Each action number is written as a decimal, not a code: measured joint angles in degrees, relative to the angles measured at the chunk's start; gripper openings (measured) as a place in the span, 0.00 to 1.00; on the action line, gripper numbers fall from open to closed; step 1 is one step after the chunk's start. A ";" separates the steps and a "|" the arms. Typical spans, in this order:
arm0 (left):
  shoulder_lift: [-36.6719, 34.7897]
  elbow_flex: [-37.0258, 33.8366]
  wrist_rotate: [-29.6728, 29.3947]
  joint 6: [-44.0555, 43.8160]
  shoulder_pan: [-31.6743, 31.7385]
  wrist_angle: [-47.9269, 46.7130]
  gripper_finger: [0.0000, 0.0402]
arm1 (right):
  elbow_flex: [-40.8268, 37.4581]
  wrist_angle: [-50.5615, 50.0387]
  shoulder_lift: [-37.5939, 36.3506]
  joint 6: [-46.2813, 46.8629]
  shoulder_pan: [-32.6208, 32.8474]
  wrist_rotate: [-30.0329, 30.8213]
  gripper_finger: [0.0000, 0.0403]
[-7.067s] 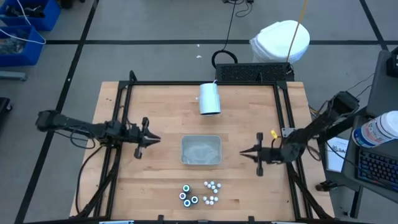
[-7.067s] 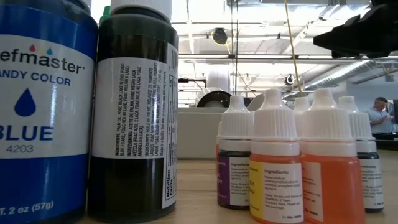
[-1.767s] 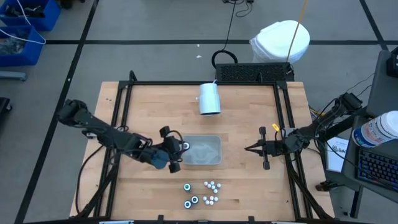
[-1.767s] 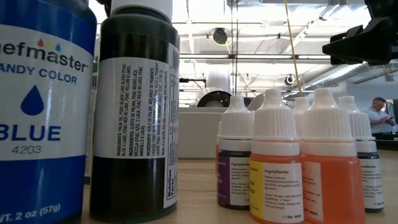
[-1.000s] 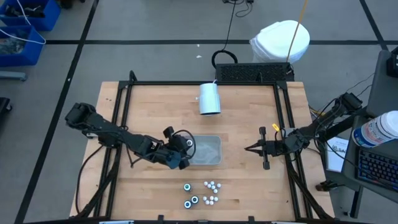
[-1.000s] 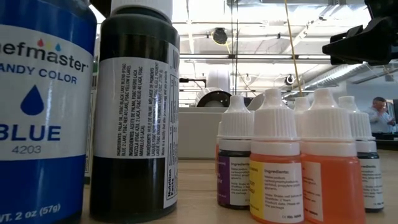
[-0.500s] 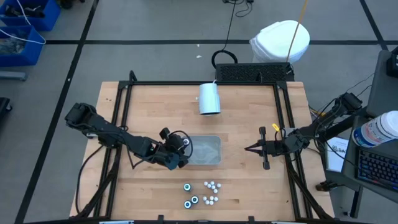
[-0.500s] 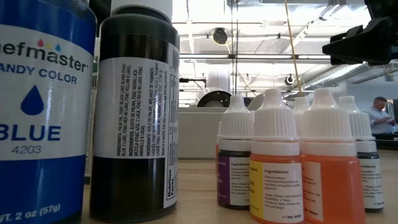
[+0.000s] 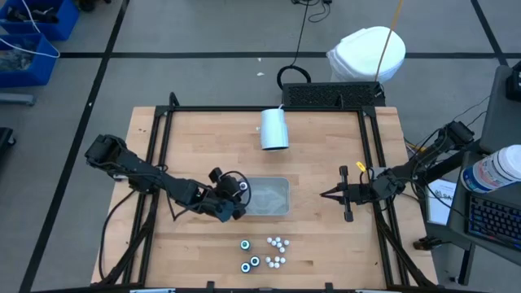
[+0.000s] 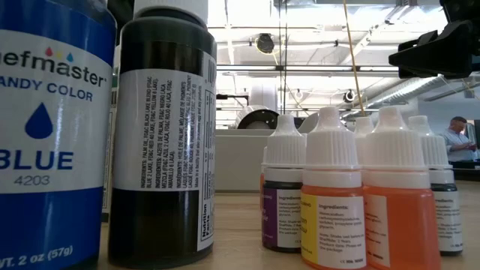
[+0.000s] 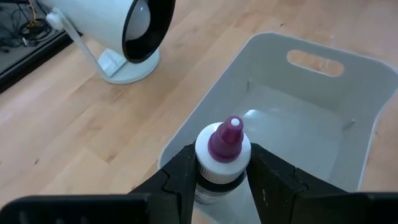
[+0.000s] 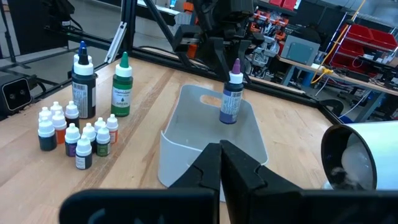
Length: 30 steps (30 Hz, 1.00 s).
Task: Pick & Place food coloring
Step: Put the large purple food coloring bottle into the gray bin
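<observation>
At centre frame, the left gripper (image 11: 219,180) pinches a purple-tipped bottle (image 12: 231,98) above the bin's rim (image 12: 205,93); released now, it could strike the edge and topple outside.

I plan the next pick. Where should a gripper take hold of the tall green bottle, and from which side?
Probably from above: grip the green bottle at its narrow neck under the pointed cap. It stands upright, the blue bottle and small bottles stand close beside it, so its body offers little clearance.

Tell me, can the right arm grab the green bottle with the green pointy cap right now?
Probably yes: the right gripper is shut and empty, and bare table lies between it and the green bottle. It would have to open first.
</observation>
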 joint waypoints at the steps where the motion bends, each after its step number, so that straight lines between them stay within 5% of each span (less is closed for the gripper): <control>1: 0.00 0.00 -0.02 0.46 0.06 0.54 0.32 | 0.00 0.00 0.00 0.00 0.00 0.02 0.00; 30: 6.43 0.02 1.91 -1.90 2.20 2.89 0.32 | -0.02 0.05 0.39 0.17 0.00 0.04 0.00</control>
